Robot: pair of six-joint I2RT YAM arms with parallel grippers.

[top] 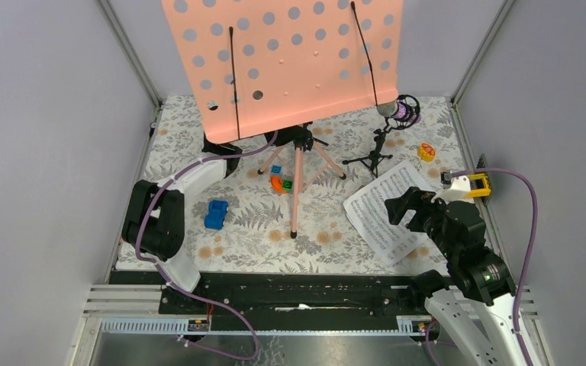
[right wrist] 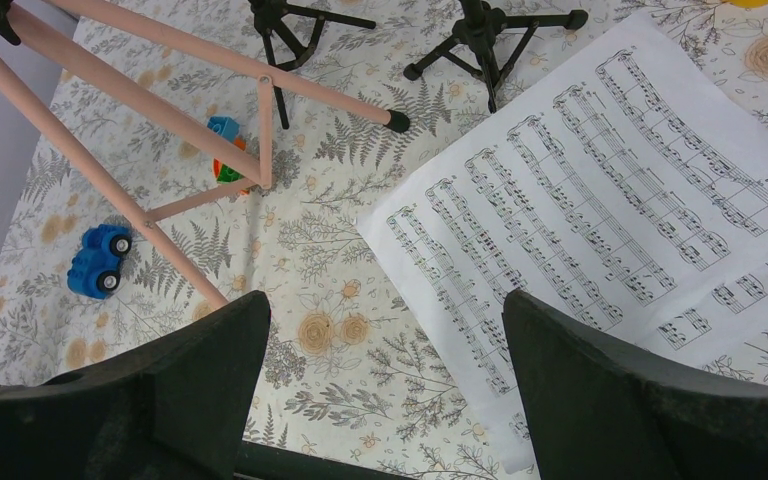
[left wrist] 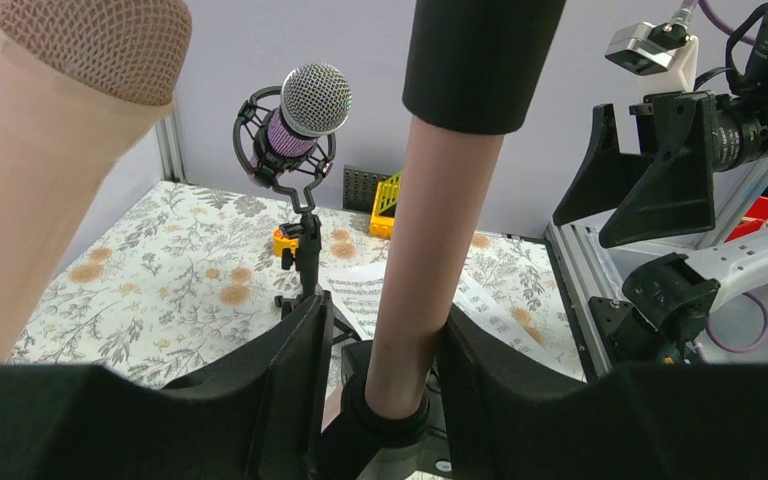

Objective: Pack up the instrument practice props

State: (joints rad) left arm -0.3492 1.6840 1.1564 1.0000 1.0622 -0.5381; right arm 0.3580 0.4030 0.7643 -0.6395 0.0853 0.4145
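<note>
black fingers of the left gripper [left wrist: 385,325] flank the pole [left wrist: 440,230] of the salmon-pink perforated sheet-music rack [top: 282,53]; clamped or not, cannot tell. right gripper [right wrist: 385,310] gapes empty over white printed sheet-music pages [right wrist: 600,200]. plain pink microphone [left wrist: 60,150] and purple glitter silver-headed microphone [left wrist: 305,110] stand beyond the left gripper. nothing looks packed.

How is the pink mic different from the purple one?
The pink mic has a pink mesh head; the purple mic has a silver one. The purple mic sits in a black ring on a black stand; the pink mic's holder is out of view. Both heads point up.
</note>
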